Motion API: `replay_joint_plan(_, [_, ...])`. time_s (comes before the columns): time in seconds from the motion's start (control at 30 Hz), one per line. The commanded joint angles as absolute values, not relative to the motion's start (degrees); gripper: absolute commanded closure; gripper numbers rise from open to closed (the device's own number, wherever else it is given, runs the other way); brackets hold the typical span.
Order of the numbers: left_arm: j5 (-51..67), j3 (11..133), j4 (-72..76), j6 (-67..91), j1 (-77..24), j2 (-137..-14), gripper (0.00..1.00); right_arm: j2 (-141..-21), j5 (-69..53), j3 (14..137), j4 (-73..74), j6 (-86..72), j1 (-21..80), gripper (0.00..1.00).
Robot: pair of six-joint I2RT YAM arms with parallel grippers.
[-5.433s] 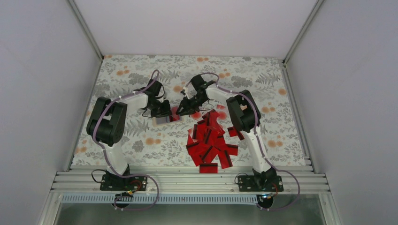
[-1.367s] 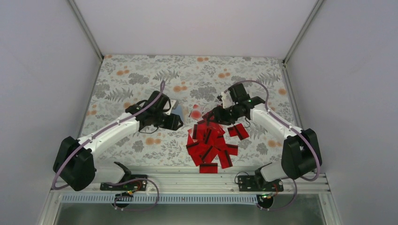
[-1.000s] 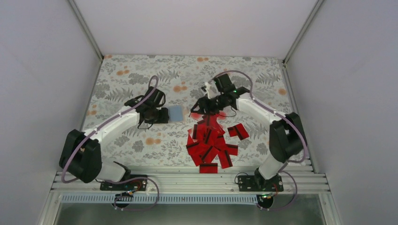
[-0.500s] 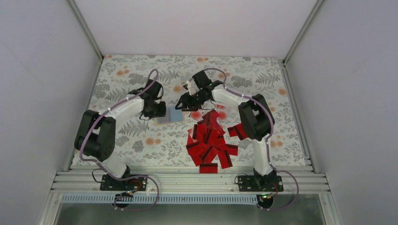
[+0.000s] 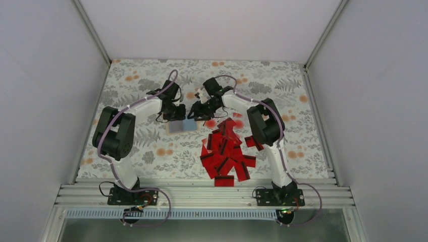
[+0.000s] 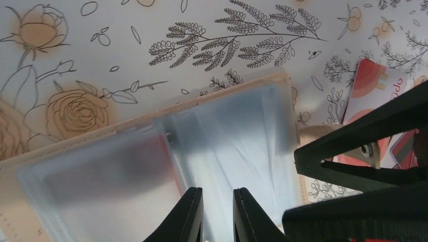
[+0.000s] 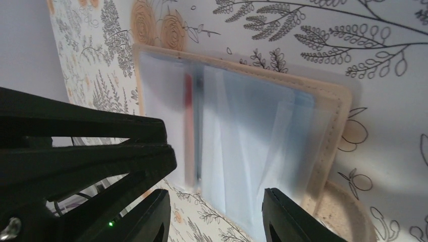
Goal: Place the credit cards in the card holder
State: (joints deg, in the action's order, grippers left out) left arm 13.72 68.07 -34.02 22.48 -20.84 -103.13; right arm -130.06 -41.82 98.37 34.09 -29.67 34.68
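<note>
The card holder (image 5: 181, 126) lies open on the flowered cloth, tan-edged with clear sleeves; it also shows in the left wrist view (image 6: 101, 166) and the right wrist view (image 7: 252, 126). A red card edge shows in one sleeve. My left gripper (image 5: 177, 115) (image 6: 218, 194) stands nearly closed, empty above the sleeves. My right gripper (image 5: 194, 113) (image 7: 215, 192) is half open and empty over the holder's right half. The red credit cards (image 5: 226, 154) lie in a pile to the near right. A pale card with a red blot (image 6: 371, 83) lies beside the holder.
The two grippers are close together over the holder; my right fingers (image 6: 363, 131) cross the left wrist view and my left fingers (image 7: 101, 131) fill the left of the right wrist view. Two red cards (image 5: 255, 142) lie apart from the pile. Grey walls enclose the table.
Both arms folded back and drew in. My right gripper moved left from above the pile to the holder. The holder stayed in about the same place.
</note>
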Motion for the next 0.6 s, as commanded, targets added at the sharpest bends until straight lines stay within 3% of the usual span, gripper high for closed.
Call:
replay_joint_plan(0.0, [15.8,70.3,-33.3,20.4,-20.7,-105.6,0.84,-131.3,-40.4,100.4,36.2,-28.2,33.8,0.53])
replay_joint_plan(0.57, [17.1,71.5,-33.4,19.8,-20.7,-111.0,0.86,-133.6,-42.0,98.8,36.1,-25.8,33.6,0.53])
